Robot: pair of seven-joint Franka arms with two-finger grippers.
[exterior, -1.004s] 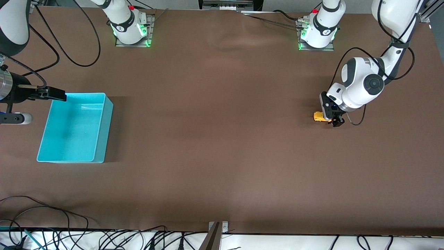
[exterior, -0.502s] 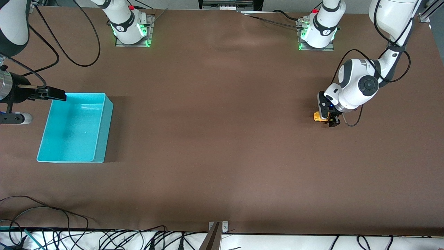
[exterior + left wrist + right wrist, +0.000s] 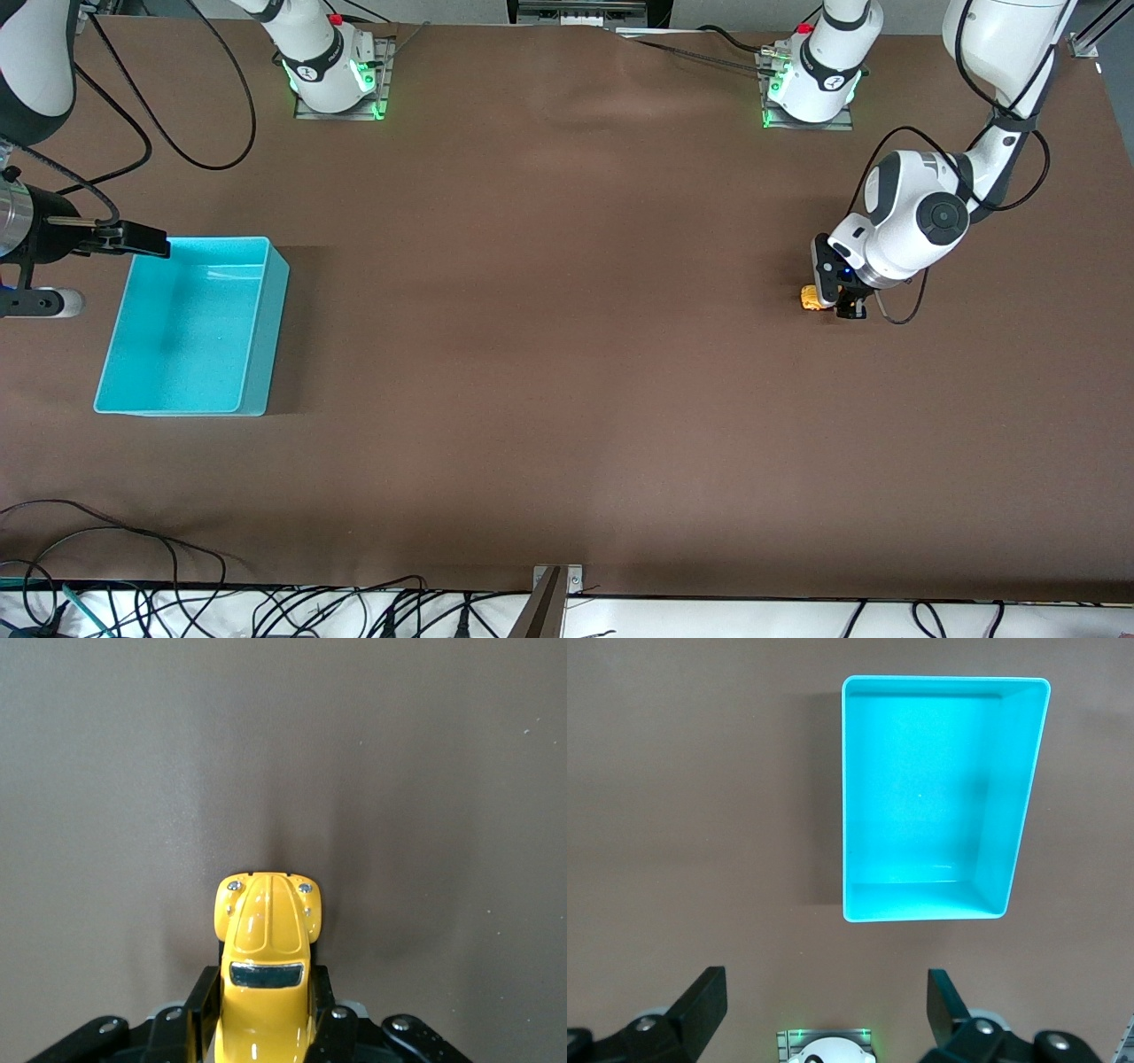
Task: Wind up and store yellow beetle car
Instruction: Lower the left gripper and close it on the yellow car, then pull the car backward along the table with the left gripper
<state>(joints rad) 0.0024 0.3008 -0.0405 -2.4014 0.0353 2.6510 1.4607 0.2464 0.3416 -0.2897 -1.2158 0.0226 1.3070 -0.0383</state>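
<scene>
The yellow beetle car [image 3: 810, 298] is on the brown table at the left arm's end. My left gripper [image 3: 840, 306] is low at the table and shut on the car's body. In the left wrist view the car [image 3: 268, 939] sticks out nose first between the two black fingers [image 3: 202, 1003], with its rear part hidden. My right gripper [image 3: 115, 273] hangs open and empty in the air over the edge of the turquoise bin [image 3: 270, 337]. The right wrist view shows it open [image 3: 824, 997], with the empty bin [image 3: 994, 797] below.
The two arm bases [image 3: 332, 75] [image 3: 811, 84] stand on plates along the table's edge farthest from the front camera. Cables [image 3: 133, 567] lie along the nearest edge. Bare brown table lies between the car and the bin.
The left arm has come down lower over the car, and the car has stayed in the same place. The right arm has not moved.
</scene>
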